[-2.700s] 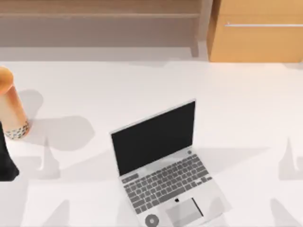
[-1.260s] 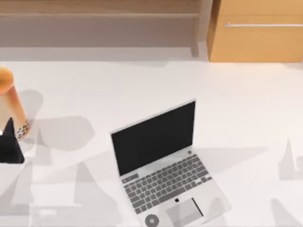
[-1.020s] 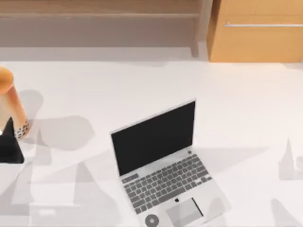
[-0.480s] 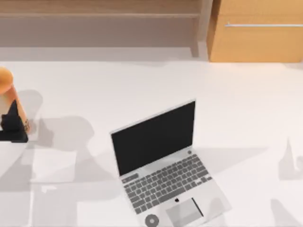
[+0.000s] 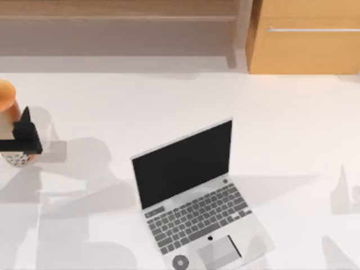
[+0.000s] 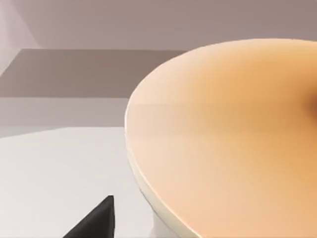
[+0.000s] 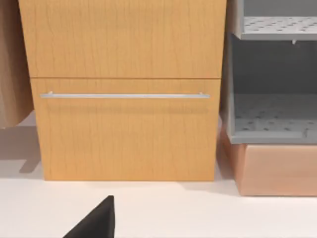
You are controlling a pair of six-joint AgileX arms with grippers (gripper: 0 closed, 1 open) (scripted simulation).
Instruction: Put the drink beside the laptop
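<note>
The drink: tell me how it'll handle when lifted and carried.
The drink stands tall on a narrow base, so it probably tips easily. Its smooth sides may slip. The left tool sits at mid-height, which likely helps keep it steady.

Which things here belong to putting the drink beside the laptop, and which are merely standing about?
Job in hand:
- drink, far left of table
- laptop, open, centre
- left hand, at the drink

Standing about:
- wooden drawer cabinet, behind table
- grey shelf unit
</note>
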